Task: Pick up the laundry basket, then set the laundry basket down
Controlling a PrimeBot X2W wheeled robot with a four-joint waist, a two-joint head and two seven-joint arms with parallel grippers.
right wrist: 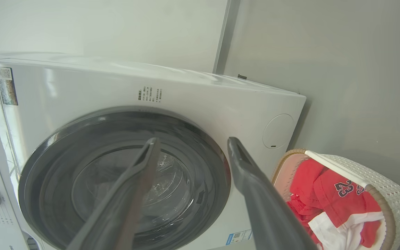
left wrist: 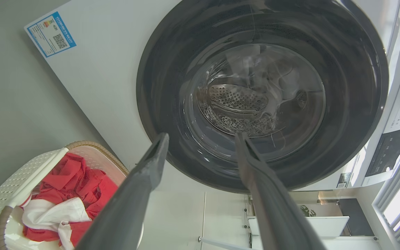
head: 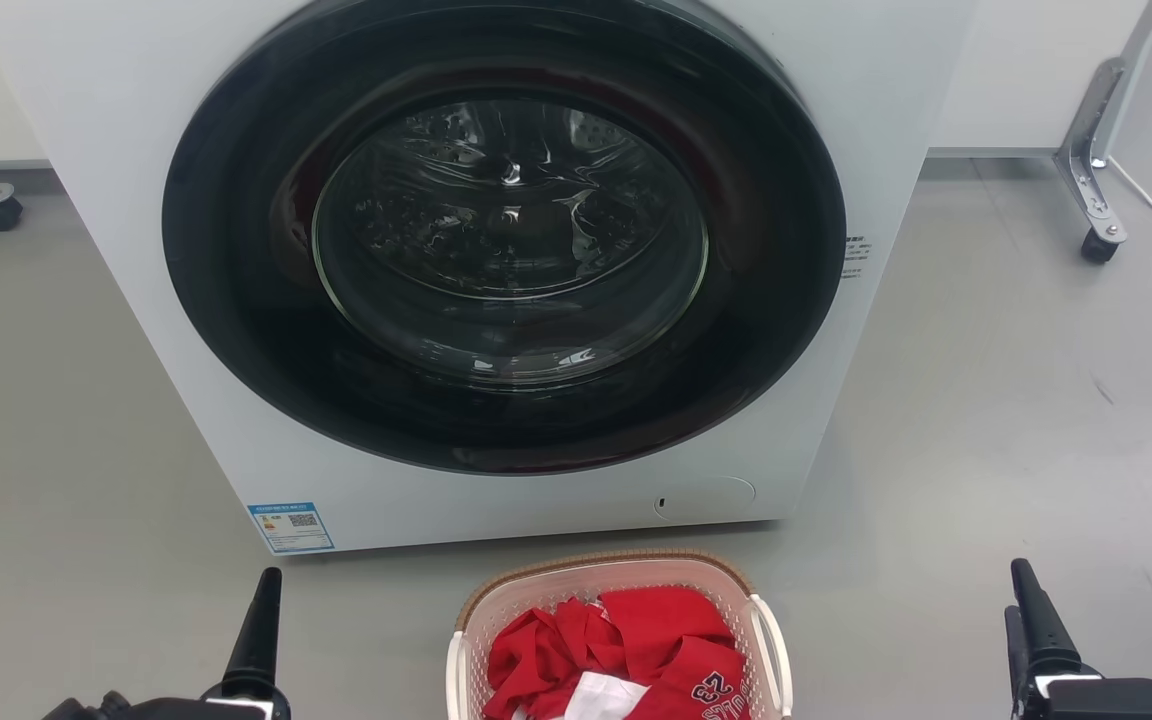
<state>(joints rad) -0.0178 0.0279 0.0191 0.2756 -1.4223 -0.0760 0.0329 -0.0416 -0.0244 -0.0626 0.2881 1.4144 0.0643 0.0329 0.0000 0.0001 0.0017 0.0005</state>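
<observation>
**A:** Head view first. Where's the basket (head: 596, 558)?

**B:** On the floor (head: 986, 420), just in front of the washer (head: 136, 300). It's upright, with red clothes (head: 636, 640) heaped inside. The left gripper (head: 258, 630) and right gripper (head: 1031, 615) stand well apart from it, one on either side, and neither touches it.

**A:** Spread or closed?

**B:** They're edge-on there, so I cannot tell. The left wrist view settles it: those fingers (left wrist: 141, 187) are spread wide, hold nothing and point at the washer. The basket is off to the lower left.

**A:** And the right wrist view?

**B:** Much alike: fingers (right wrist: 255, 194) wide and empty, basket at the lower right, a white handle (right wrist: 335, 168) showing at its rim.

**A:** How will it handle?

**B:** Light, I'd judge, since it's thin perforated plastic with only soft cloth in it. The walls may flex, so squeezing them looks like a poor hold. Better to take a handle on each side, one per gripper, and lift level. Otherwise the clothes could slide and tip it.
</observation>
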